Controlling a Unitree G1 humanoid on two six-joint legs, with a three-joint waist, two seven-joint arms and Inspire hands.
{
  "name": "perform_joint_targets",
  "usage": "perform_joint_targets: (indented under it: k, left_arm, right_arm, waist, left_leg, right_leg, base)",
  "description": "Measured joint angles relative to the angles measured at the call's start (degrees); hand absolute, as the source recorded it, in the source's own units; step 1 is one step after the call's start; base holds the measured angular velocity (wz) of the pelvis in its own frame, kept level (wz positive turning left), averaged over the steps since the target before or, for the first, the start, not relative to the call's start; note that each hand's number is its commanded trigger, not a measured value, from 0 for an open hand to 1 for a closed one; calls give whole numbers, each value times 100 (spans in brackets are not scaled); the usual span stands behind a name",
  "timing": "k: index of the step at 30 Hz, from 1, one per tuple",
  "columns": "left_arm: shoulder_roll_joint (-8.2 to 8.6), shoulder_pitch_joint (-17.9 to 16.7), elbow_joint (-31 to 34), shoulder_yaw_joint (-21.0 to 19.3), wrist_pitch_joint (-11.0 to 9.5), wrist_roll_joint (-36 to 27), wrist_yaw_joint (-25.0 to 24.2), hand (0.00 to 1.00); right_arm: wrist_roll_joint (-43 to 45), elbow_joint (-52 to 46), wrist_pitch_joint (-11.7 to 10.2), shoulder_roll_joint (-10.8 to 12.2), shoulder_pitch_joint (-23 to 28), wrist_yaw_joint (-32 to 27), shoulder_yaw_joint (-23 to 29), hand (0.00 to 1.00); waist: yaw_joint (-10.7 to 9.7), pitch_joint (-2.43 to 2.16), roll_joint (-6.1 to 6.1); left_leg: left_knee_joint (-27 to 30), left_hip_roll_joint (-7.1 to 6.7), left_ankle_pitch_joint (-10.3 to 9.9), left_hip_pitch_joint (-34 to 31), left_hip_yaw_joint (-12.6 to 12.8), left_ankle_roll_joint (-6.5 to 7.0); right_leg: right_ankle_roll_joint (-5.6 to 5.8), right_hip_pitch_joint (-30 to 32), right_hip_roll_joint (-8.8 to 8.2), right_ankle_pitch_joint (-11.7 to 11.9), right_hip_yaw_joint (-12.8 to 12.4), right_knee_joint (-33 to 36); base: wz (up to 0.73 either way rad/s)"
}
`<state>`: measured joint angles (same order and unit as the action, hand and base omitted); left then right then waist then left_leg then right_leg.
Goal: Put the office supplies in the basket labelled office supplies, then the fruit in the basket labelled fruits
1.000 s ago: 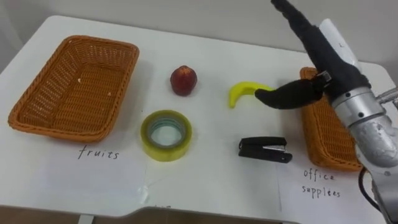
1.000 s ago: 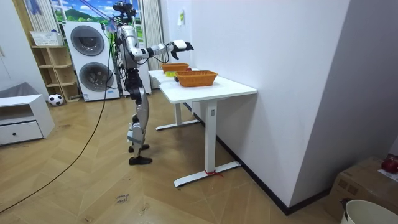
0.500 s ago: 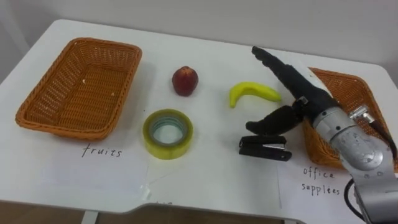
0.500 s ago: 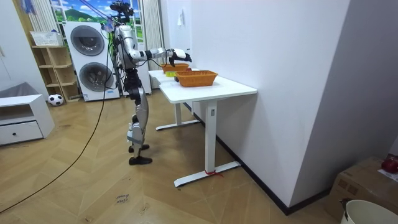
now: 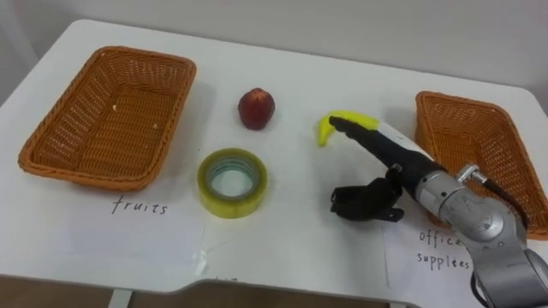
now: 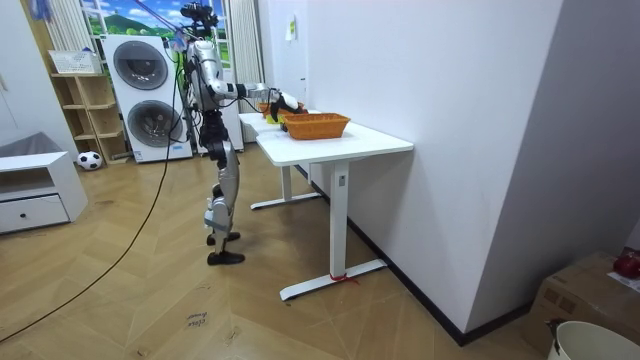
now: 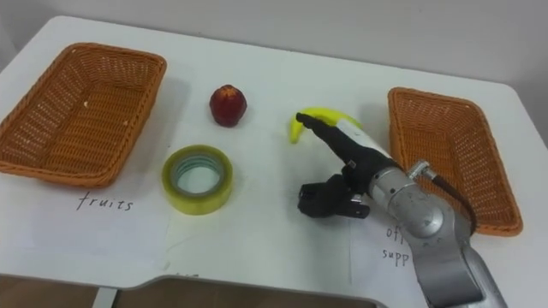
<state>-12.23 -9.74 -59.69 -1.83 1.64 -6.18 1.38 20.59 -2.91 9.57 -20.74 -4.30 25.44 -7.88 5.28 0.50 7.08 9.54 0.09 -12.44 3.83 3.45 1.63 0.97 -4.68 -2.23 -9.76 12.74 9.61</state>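
The robot's right hand [image 5: 396, 158] hangs low over the white table [image 5: 291, 252], just above the black stapler [image 5: 351, 210]. Its fingers are stretched straight toward the banana [image 5: 324, 131] and its thumb is bent down at the stapler's top, so the hand is unclenched and grips nothing. Whether the fingertips touch the banana cannot be told. The stapler lies flat between the yellow tape roll [image 5: 232, 207] and the office-supplies basket [image 5: 462, 97], which is empty, as is the fruits basket [image 5: 141, 56] at the far left; a red fruit [image 5: 257, 107] sits beyond the tape. The step in hand looks to be grasping the stapler. To do it well, the fingers should curl down over its far side against the thumb, pinching across the narrow width near the middle so it cannot pivot, without nudging the banana, then lift clear of the basket's rim before crossing right
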Motion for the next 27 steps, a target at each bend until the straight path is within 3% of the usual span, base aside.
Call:
perform_joint_targets:
  k: [11, 14, 21, 27]
  left_arm:
    - [-24, 46, 1, -22, 98, -103, -110, 0]
    - [-25, 62, 1, -24, 98, -102, -121, 0]
    - [-28, 72, 0, -34, 141, -95, -178, 0]
    - [-47, 79, 1, -51, 211, -85, -198, 0]
  right_arm:
    - [10, 292, 65, -1, 0, 358, -1, 0]
    - [22, 455, 159, -1, 0, 537, -2, 0]
    - [186, 472, 179, -2, -1, 770, -2, 0]
    - [259, 462, 181, -2, -5, 895, -1, 0]
  waist:
    - [56, -20, 46]
    - [113, -12, 55]
    - [134, 20, 51]
    - [141, 21, 50]
  left_leg:
    - [5, 8, 1, 9, -35, -1]
    - [6, 7, 1, 6, -35, -1]
    - [-4, 7, 0, 73, -35, -1]
    - [-10, 2, -1, 75, -35, -2]
  right_leg:
    - [0, -26, 4, 0, -160, -101]
    - [0, -27, 4, 0, -161, -101]
    - [0, -120, 15, 0, -160, -100]
    - [0, -117, 32, 0, -159, -97]
  base:
    - [1]
    - [0]
    - [0]
    - [0]
